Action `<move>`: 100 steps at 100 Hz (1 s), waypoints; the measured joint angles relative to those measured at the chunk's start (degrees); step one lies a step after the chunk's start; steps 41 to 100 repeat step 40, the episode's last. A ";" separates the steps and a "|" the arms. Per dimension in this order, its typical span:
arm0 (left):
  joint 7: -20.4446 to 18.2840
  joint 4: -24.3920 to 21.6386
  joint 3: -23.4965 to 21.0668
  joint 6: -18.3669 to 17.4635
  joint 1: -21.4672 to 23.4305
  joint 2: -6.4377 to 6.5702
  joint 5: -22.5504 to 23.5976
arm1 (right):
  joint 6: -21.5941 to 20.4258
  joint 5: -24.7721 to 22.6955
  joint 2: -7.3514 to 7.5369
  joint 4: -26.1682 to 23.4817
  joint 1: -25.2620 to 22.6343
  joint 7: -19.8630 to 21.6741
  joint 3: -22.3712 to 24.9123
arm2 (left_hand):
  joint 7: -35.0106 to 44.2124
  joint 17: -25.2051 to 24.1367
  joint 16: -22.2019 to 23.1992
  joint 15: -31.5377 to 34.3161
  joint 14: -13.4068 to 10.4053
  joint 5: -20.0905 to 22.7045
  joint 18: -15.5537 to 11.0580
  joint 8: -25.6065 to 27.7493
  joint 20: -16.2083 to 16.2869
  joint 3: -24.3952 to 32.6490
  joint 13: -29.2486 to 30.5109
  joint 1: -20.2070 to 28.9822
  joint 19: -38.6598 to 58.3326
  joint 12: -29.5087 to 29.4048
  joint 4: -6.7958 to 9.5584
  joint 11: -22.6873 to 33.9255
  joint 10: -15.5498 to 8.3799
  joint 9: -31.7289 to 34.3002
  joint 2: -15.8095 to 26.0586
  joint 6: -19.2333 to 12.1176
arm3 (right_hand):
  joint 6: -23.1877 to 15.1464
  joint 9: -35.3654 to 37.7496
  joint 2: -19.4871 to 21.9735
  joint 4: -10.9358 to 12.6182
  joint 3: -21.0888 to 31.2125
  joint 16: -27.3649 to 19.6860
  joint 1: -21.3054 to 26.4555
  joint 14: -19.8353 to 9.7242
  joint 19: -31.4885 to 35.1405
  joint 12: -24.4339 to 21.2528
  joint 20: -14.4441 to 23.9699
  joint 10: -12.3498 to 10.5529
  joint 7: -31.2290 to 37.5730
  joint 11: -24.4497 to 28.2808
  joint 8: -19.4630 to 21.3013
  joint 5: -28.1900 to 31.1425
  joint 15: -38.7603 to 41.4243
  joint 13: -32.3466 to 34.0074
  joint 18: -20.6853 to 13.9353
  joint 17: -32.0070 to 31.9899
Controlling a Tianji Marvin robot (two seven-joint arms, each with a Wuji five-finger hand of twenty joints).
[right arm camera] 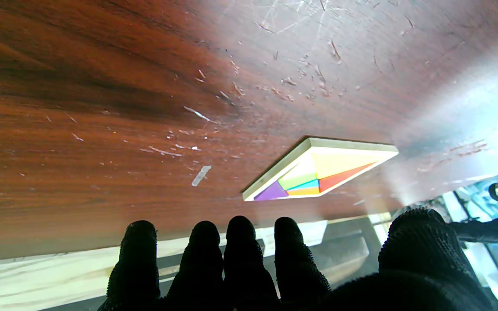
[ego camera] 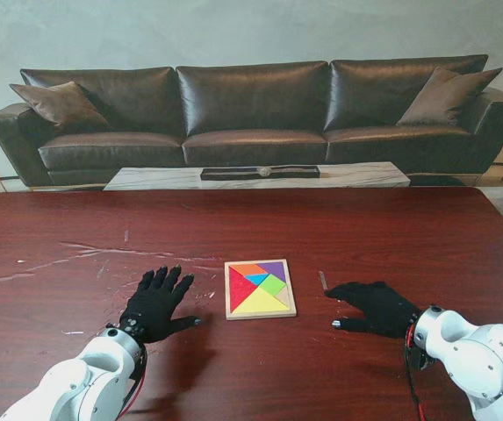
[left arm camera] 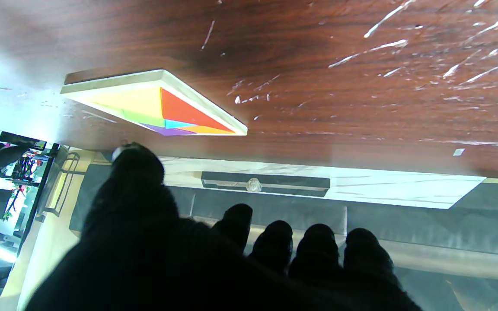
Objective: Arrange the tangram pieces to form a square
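Now I see the square light-wood tray (ego camera: 260, 289) lying flat near the middle of the dark reddish wooden table (ego camera: 58, 228), a little closer to the near edge than to the far one, with the coloured tangram pieces (ego camera: 258, 287) fitted inside it as a square with one small triangular gap: red, yellow, orange, purple, green and blue. My left robot hand (ego camera: 156, 303) hovers palm-down above the table just left of the tray, black-gloved fingers spread, holding nothing. My right robot hand (ego camera: 374, 305) lies to the tray's right, fingers extended toward it, also empty. Neither touches the tray. A small pale sliver (ego camera: 323, 281) lies between right fingertips and tray.
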 measured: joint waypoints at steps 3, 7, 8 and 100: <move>0.07 0.00 -0.02 0.00 0.02 0.00 0.00 | 0.00 -0.01 0.00 0.00 -0.01 0.00 0.02 | 0.00 0.00 0.00 0.00 0.00 0.00 0.00 0.00 0.00 0.00 0.00 0.00 0.00 0.00 0.00 0.00 0.00 0.00 0.00 0.00 | 0.00 0.00 0.00 0.00 0.00 0.00 0.00 0.00 0.00 0.00 0.00 0.00 0.00 0.00 0.00 0.00 0.00 0.00 0.00 0.00; 0.13 0.00 -0.06 -0.01 0.04 0.00 0.00 | 0.00 -0.01 0.00 0.00 -0.02 0.00 0.04 | 0.00 0.00 0.00 0.00 0.00 0.00 0.00 0.00 0.00 0.00 0.00 0.01 0.00 0.00 0.00 0.00 0.00 0.00 0.00 0.00 | 0.00 0.00 0.00 0.00 0.00 0.00 0.00 0.00 0.00 0.00 0.00 0.00 0.00 0.00 0.00 0.00 0.00 0.00 0.00 0.00; 0.14 0.00 -0.06 -0.01 0.05 0.00 0.01 | 0.00 -0.01 0.00 0.00 -0.02 -0.01 0.05 | 0.00 0.00 0.00 0.00 0.00 0.00 0.00 0.00 0.00 0.00 0.00 0.01 0.00 0.00 0.00 0.00 0.00 0.00 0.00 0.00 | 0.00 0.00 0.00 0.00 0.00 0.00 0.00 0.00 0.00 0.00 0.00 0.00 0.00 0.00 0.00 0.00 0.00 0.00 0.00 0.00; 0.25 0.02 -0.05 -0.07 0.13 0.00 0.16 | -0.08 -0.01 0.00 0.12 -0.02 -0.27 -0.07 | 0.00 0.00 0.00 0.00 0.00 0.00 -0.01 0.07 0.00 0.00 0.00 0.02 0.00 0.00 0.01 0.00 0.00 0.00 0.00 0.00 | 0.00 0.00 0.00 0.00 0.00 0.00 0.00 0.00 0.00 0.00 -0.01 0.00 0.00 -0.01 0.00 0.00 0.01 0.00 0.00 0.00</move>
